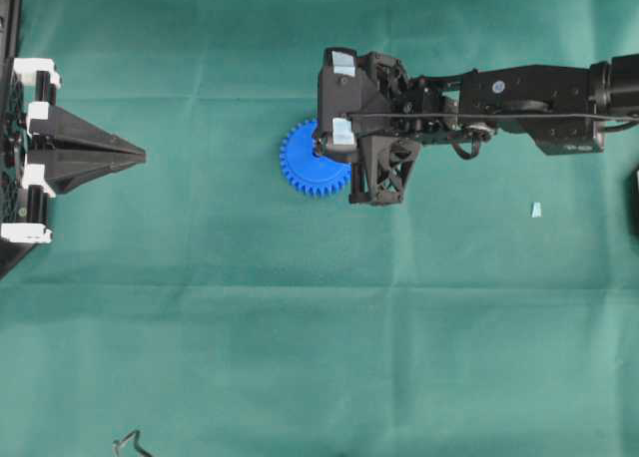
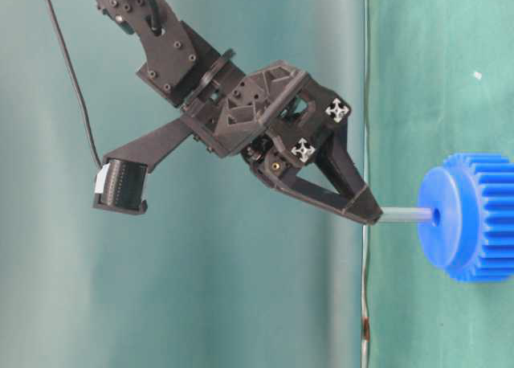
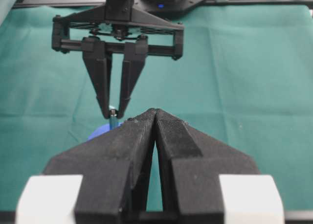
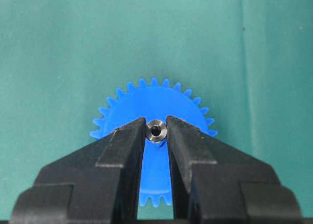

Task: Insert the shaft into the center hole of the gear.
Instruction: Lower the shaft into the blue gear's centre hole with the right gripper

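The blue gear (image 1: pixel 305 163) lies flat on the green cloth. My right gripper (image 4: pixel 156 128) is shut on the shaft (image 4: pixel 156 131), a short silvery pin seen end-on between the fingertips, right over the gear's (image 4: pixel 154 99) middle. In the table-level view the shaft (image 2: pixel 405 215) stands square to the gear's face (image 2: pixel 470 219), its far end at the mouth of the center hole (image 2: pixel 434 216); how deep it sits I cannot tell. My left gripper (image 3: pixel 155 111) is shut and holds nothing, resting far off at the left edge (image 1: pixel 140 156).
A small pale-blue scrap (image 1: pixel 536 210) lies on the cloth just below the right arm in the overhead view. A thin dark bent wire (image 1: pixel 130 442) sits at the bottom edge on the left. Green cloth covers the whole table.
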Available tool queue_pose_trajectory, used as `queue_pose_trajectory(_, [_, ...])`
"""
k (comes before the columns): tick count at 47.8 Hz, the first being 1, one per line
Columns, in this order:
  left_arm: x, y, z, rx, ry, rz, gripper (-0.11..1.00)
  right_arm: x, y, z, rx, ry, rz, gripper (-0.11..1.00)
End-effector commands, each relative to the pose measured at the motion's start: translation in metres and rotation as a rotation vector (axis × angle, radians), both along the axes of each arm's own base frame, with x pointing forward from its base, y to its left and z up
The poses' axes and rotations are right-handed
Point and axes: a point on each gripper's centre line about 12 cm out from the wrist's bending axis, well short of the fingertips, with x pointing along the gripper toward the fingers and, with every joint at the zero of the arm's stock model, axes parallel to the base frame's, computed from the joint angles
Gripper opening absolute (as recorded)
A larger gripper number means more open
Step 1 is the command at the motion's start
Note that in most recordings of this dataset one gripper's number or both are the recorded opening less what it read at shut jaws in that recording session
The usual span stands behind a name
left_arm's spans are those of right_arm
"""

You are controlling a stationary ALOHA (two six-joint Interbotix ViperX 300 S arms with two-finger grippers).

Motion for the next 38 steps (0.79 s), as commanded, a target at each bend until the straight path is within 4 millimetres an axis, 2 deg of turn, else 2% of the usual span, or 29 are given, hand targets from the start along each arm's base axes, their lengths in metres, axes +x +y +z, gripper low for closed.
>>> queue_pose_trajectory(1, [0.002,-0.001,0.011,0.004,-0.029,-0.004,0.0,0.005,-0.001,0.015,-0.007,-0.046,-0.002,0.17])
queue_pose_trajectory(7, [0.002,-0.001,0.011,0.003,-0.028,-0.004,0.0,0.005,-0.001,0.004,-0.003,-0.023,-0.002,0.17])
queue_pose_trajectory(22, [0.002,-0.001,0.011,0.001,-0.029,-0.004,0.0,0.006,-0.002,0.003,-0.004,-0.026,-0.002,0.17])
queue_pose_trajectory(38, [0.002,-0.001,0.011,0.003,-0.029,-0.004,0.0,0.016,-0.004,0.023,-0.012,-0.077,-0.003,0.17])
